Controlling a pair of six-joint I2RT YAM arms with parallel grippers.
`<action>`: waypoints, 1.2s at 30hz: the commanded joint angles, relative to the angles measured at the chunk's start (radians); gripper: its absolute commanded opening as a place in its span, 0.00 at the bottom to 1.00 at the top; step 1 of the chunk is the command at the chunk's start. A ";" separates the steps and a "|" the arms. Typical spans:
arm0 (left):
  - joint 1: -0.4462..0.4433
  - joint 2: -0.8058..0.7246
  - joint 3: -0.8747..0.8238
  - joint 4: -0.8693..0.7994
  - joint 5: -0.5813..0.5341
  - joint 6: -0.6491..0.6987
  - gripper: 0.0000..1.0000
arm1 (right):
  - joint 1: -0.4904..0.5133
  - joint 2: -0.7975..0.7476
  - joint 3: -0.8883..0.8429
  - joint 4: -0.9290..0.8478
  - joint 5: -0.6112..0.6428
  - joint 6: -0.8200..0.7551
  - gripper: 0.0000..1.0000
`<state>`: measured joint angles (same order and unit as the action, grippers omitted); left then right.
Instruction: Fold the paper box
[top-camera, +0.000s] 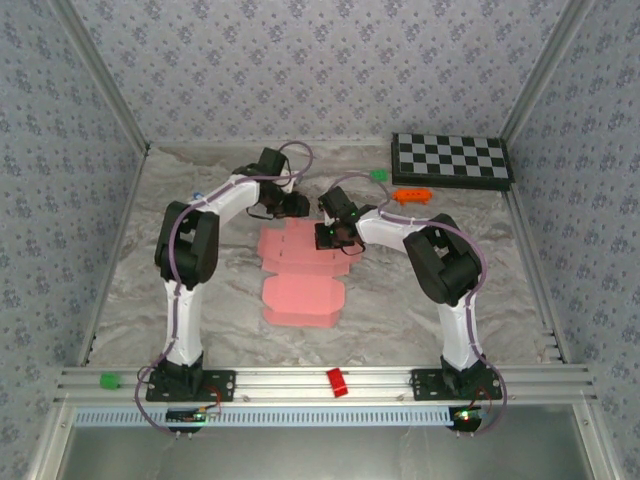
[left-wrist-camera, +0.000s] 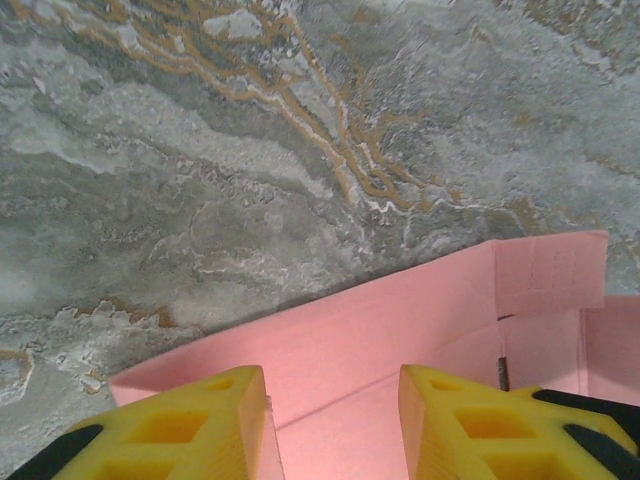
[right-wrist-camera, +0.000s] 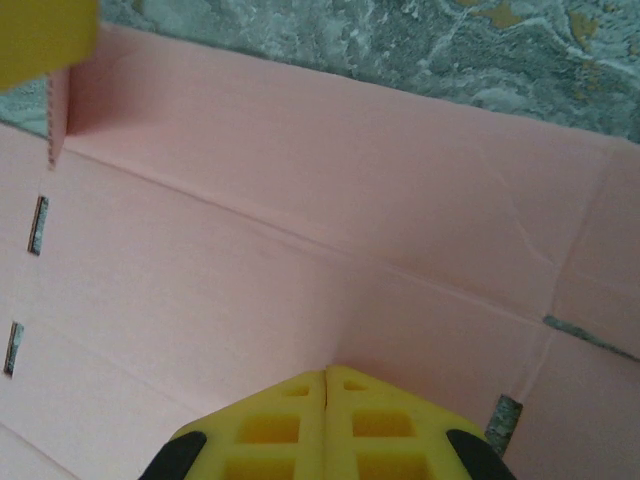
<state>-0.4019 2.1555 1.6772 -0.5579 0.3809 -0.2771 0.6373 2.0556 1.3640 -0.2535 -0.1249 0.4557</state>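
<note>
Pink paper box (top-camera: 300, 298) lay part-folded; L gripper (left-wrist-camera: 330, 385) gaped by raised flap (left-wrist-camera: 400, 310), R gripper (right-wrist-camera: 326, 378) closed empty on it; unheld flap might flop.

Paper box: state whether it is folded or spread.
Barely folded. The paper box lies mostly spread on the table; its far panel looks creased upward, and no box is formed yet.

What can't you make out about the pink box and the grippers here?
Top view: box far edge, hidden under left gripper and right gripper.
Left wrist view: whether left fingers touch the raised flap; frame bottom cuts them off.
Right wrist view: whether shut right fingertips press the box; its outline runs off frame.
</note>
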 joint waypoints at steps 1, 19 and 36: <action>-0.006 0.020 0.022 -0.032 0.022 0.006 0.40 | 0.005 0.049 -0.005 -0.060 -0.001 0.002 0.00; -0.005 -0.284 -0.173 -0.008 -0.164 -0.024 0.44 | 0.004 0.016 -0.029 -0.043 0.029 0.023 0.00; -0.026 -0.694 -0.715 0.090 -0.287 -0.321 0.59 | 0.007 0.008 -0.062 -0.022 0.061 0.057 0.00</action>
<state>-0.4168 1.4998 0.9974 -0.5213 0.0883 -0.5198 0.6411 2.0460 1.3392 -0.2180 -0.1085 0.4919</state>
